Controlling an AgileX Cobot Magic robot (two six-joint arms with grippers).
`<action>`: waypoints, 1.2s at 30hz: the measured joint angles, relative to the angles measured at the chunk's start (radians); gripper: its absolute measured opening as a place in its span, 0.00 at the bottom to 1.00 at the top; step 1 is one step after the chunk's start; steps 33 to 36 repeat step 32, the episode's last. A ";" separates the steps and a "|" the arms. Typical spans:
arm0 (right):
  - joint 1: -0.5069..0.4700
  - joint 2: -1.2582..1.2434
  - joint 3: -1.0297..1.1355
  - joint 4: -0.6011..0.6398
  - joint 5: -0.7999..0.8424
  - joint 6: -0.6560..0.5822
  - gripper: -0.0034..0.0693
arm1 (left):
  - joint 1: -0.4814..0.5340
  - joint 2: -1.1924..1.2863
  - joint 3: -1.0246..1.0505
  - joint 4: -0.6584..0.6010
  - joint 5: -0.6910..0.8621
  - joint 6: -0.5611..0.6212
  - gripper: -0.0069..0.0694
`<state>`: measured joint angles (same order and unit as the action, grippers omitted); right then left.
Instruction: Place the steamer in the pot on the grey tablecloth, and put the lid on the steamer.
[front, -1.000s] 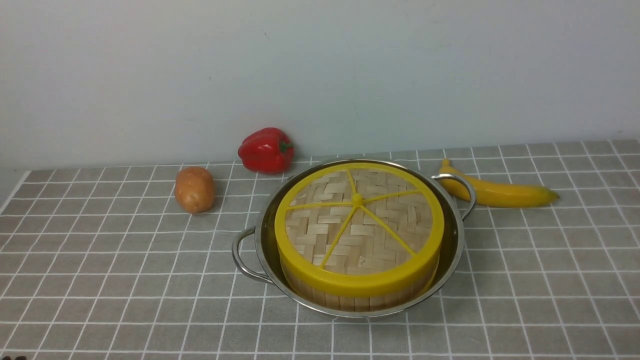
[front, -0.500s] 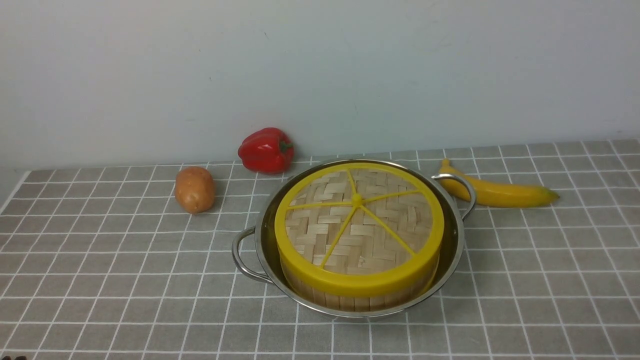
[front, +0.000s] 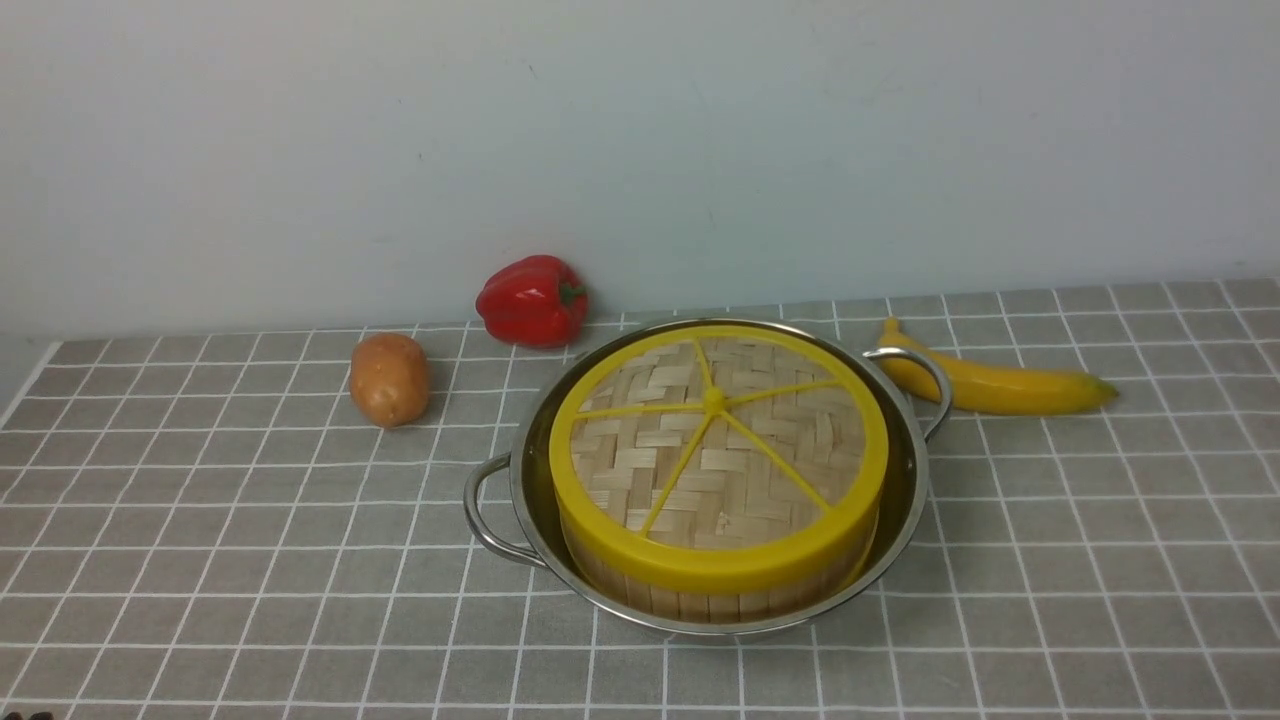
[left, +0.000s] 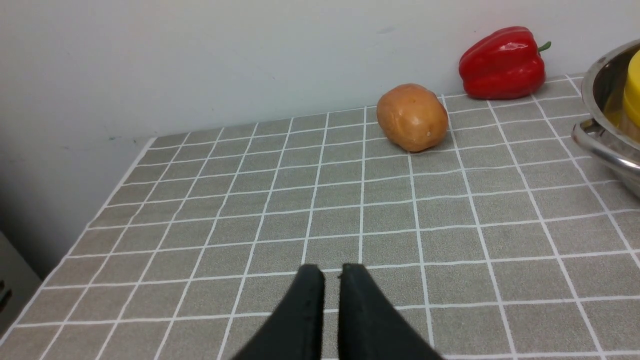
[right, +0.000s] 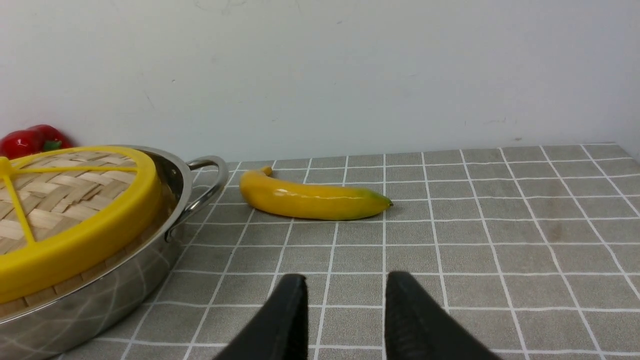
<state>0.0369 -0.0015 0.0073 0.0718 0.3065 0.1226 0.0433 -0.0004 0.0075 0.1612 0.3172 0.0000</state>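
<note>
Grey tablecloth carries the pot at its centre, steamer nested inside under the lid so steam stays in, while my left gripper rests nearly closed and empty, my right gripper partly open, holding nothing.

wall: plain pale grey-white | faint scuffs | light: even

Pot: polished steel, mirror-shiny. Lid: woven bamboo strips, matt, glossy yellow plastic rim. Steamer: bamboo slats. Tablecloth: matt grey cloth. Pepper, banana: glossy. Potato: duller skin.
</note>
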 joint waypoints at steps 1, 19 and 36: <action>0.000 0.000 0.000 0.000 0.000 0.000 0.38 | 0.000 0.000 0.000 0.000 0.000 0.000 0.15; 0.000 0.000 0.000 0.000 0.000 0.026 0.38 | 0.000 0.000 0.000 0.000 0.000 0.000 0.15; 0.000 0.000 0.000 0.000 0.000 0.026 0.38 | 0.000 0.000 0.000 0.000 0.000 0.000 0.15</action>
